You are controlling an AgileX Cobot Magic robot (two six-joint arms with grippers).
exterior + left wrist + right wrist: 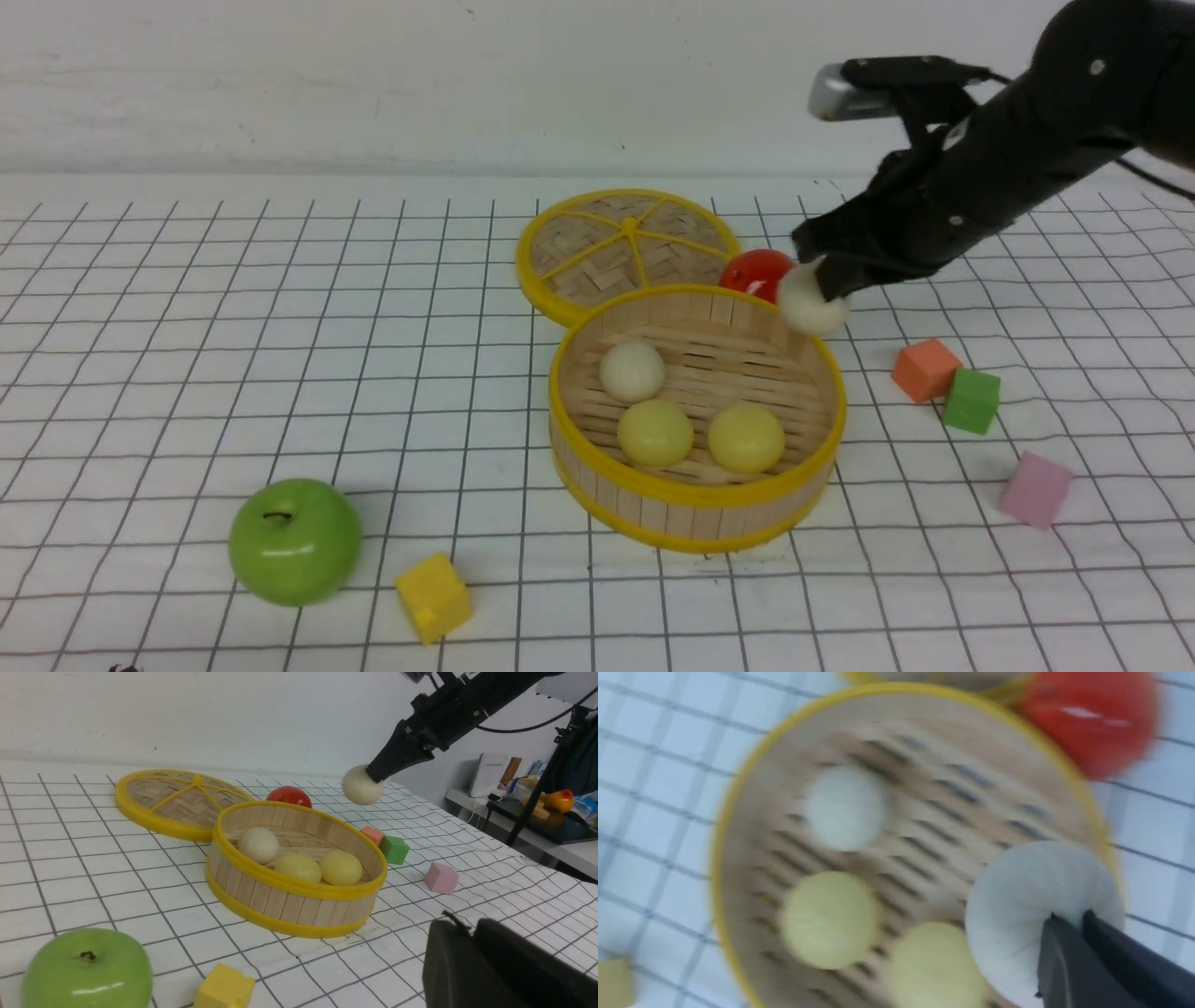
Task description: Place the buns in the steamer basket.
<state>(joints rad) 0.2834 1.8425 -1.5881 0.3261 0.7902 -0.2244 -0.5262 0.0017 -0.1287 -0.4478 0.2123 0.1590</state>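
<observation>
I can read no text, label, brand or number in any of my three views. The white flat box [488, 772] and the small packages [586, 807] beyond the counter are too small to read.

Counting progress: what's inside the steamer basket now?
Inside the steamer basket: one cream-white bun, two pale yellow buns. Its near wall hides the front floor strip.
</observation>
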